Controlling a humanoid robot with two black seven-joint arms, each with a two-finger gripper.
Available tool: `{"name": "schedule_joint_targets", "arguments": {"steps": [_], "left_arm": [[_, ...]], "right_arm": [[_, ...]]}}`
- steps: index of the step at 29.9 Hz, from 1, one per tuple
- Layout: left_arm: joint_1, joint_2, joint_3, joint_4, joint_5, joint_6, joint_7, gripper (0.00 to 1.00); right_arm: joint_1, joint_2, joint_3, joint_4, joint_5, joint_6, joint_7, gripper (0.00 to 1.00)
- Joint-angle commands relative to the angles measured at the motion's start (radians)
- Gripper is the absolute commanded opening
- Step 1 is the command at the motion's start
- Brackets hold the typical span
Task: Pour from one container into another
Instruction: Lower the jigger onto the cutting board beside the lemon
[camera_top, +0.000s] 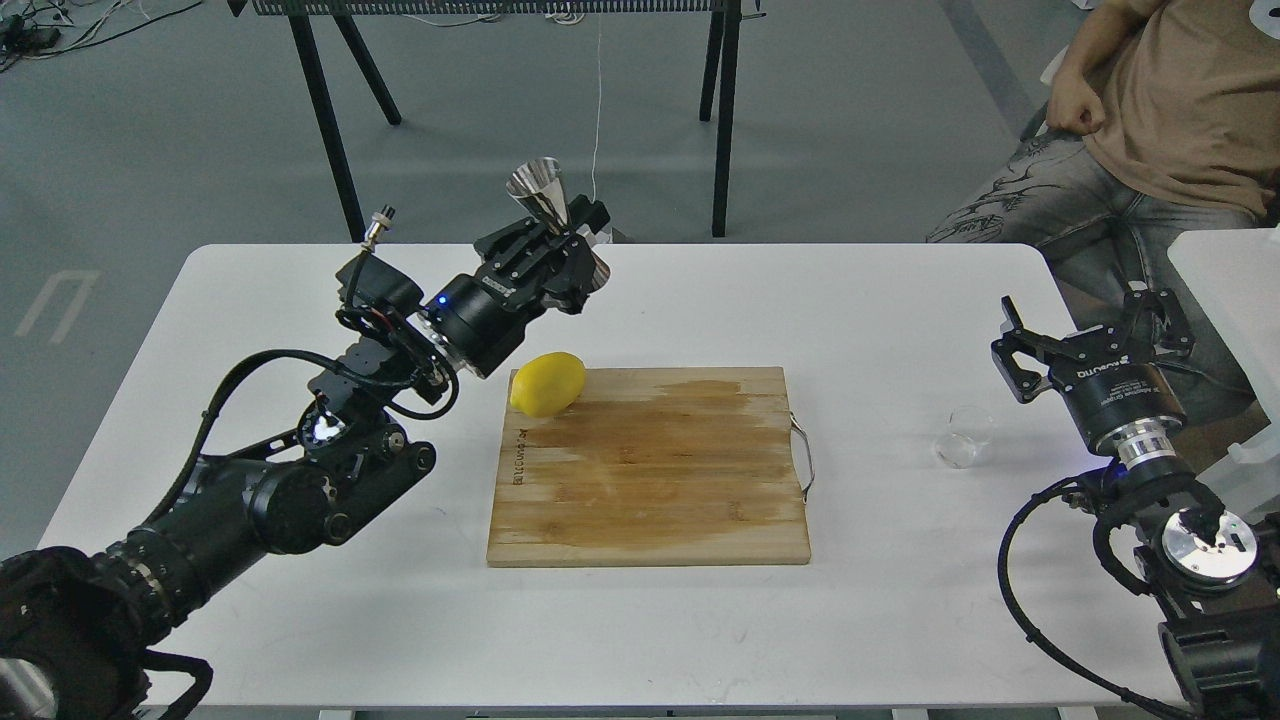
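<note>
My left gripper is shut on the shiny steel jigger and holds it upright, high above the table's back part, just behind the lemon. The small clear glass cup stands on the white table at the right, beyond the board's metal handle. My right gripper is open, its fingers spread wide, and hovers just behind and to the right of the cup without touching it.
A wooden cutting board lies in the middle of the white table, with a yellow lemon on its back left corner. A seated person is at the back right. A black-legged table stands behind.
</note>
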Motion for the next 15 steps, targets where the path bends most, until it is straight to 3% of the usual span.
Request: {"name": "schedule_joint_targets", "arguments": {"steps": [1,9,15], "left_arm": [[0.009,-0.055,0.064,0.004,0.012,0.0,0.0,0.08],[0.041,-0.161,0.156,0.028,0.029,0.0,0.0,0.08],[0.05,-0.161,0.191,0.154,0.066,0.0,0.0,0.08]], "right_arm": [[0.003,0.001,-0.001,0.0,-0.001,0.0,0.0,0.98],[0.004,0.001,-0.005,0.0,-0.001,0.0,0.0,0.98],[0.004,0.001,-0.003,0.0,-0.001,0.0,0.0,0.98]]}}
